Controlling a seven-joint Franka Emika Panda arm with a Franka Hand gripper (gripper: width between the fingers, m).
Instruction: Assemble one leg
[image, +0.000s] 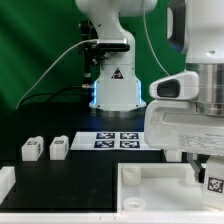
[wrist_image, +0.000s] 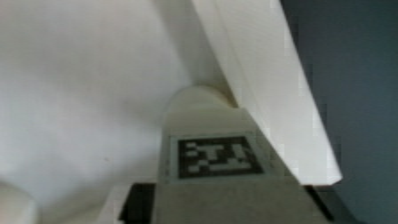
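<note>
My gripper (image: 207, 172) is at the exterior view's right, low over the large flat white panel (image: 150, 192). It is shut on a leg (image: 213, 184), a small white block whose black-and-white tag shows below the hand. In the wrist view the leg (wrist_image: 217, 157) sits between my two dark fingers (wrist_image: 137, 203), tag facing the camera, and my gripper (wrist_image: 228, 204) closes on its sides. The leg's far end is next to a raised white wall of the panel (wrist_image: 267, 80). I cannot tell whether the leg touches the panel. Two more legs (image: 31, 149) (image: 58, 148) lie on the table at the left.
The marker board (image: 118, 140) lies in front of the robot base (image: 115, 90). A white part (image: 5, 185) shows at the left edge. The table is black with a green backdrop behind.
</note>
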